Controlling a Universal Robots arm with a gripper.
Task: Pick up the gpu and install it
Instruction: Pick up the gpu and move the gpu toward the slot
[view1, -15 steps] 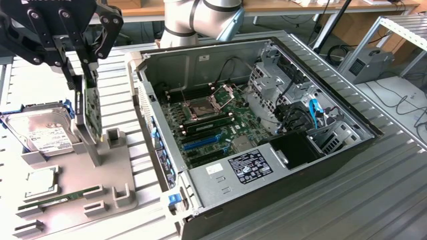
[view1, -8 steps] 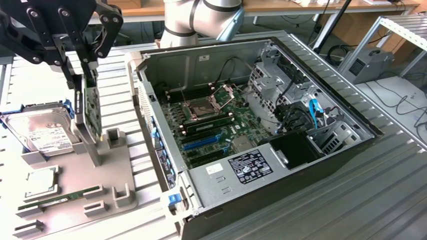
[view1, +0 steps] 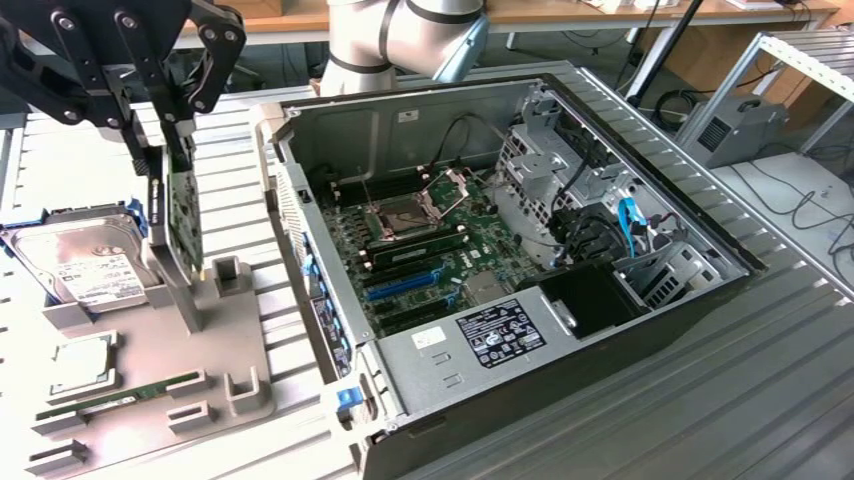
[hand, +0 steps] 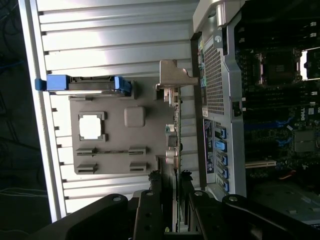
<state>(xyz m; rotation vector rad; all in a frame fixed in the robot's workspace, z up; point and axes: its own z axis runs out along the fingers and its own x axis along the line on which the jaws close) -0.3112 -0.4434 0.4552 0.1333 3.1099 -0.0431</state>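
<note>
Jaws tight on both faces of the upright gpu (view1: 184, 215)

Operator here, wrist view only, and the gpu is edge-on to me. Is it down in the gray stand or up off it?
Observer: The gpu stands upright on edge, its lower end up off the gray stand. The gripper is at its top edge. It does not sit in the stand.
Operator: Is the memory stick on that stand?
Observer: Yes, the green stick lies flat on it, beside the processor.
Operator: What lies past the board inside the case?
Observer: On the exterior view's right of the board, a drive cage with blue cables.
</note>
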